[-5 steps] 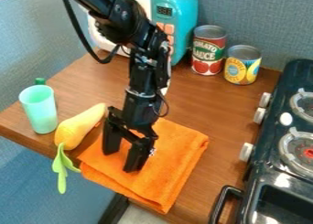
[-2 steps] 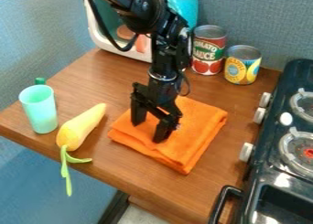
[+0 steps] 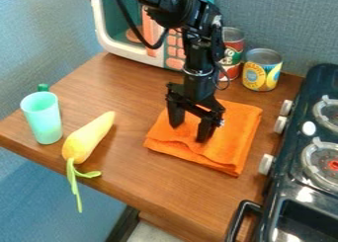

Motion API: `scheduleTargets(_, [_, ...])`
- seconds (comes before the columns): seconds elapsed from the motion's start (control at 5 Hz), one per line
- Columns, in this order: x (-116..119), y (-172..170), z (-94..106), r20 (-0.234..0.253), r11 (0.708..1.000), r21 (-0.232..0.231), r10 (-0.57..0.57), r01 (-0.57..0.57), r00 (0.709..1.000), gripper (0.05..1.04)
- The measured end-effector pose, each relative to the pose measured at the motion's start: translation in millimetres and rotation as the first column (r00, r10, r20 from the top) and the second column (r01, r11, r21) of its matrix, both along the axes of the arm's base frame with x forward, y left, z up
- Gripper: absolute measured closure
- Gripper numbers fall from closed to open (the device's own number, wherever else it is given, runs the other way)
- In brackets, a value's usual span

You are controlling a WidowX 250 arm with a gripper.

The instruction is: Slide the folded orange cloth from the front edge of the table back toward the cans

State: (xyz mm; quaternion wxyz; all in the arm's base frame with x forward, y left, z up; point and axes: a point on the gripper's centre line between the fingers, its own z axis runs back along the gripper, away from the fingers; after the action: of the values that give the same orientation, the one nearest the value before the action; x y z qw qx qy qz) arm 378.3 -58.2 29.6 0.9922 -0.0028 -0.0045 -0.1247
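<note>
The black gripper [image 3: 190, 132] is over the folded orange cloth [image 3: 234, 132], right of the table's middle. Its two fingers stand apart, with their tips down on the cloth's left part and cloth showing between them. Part of the cloth lies hidden behind the gripper. Left of the cloth, apart from it, a yellow toy vegetable [image 3: 89, 136] with green leaves lies at the table's front-left edge.
A mint green cup [image 3: 43, 118] stands at the left, a green object behind it. At the back are a toy microwave [image 3: 129, 52], a tomato can [image 3: 233, 53] partly behind the arm, and a pineapple can [image 3: 262, 70]. A dark toy stove [image 3: 290, 184] borders the right.
The gripper has moved right and slightly toward the back, and the cloth has slid along with it, away from the yellow vegetable. The vegetable and its leaves have shifted slightly.
</note>
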Motion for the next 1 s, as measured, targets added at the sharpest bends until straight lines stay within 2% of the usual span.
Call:
scheduleTargets(0.2, [8, -8, 6.8, -0.009, 0.998, -0.056, 0.026, -0.026, 1.000, 0.082])
scheduleTargets(0.4, [22, -2, 6.6, -0.039, 0.996, -0.055, 0.074, -0.076, 0.997, 0.083])
scheduleTargets(0.8, [53, 21, -6.4, -0.094, 0.988, 0.056, 0.148, -0.143, 0.985, 0.083])
scheduleTargets(1.0, [61, 24, -5.4, -0.093, 0.987, 0.077, 0.146, -0.139, 0.985, 0.083])
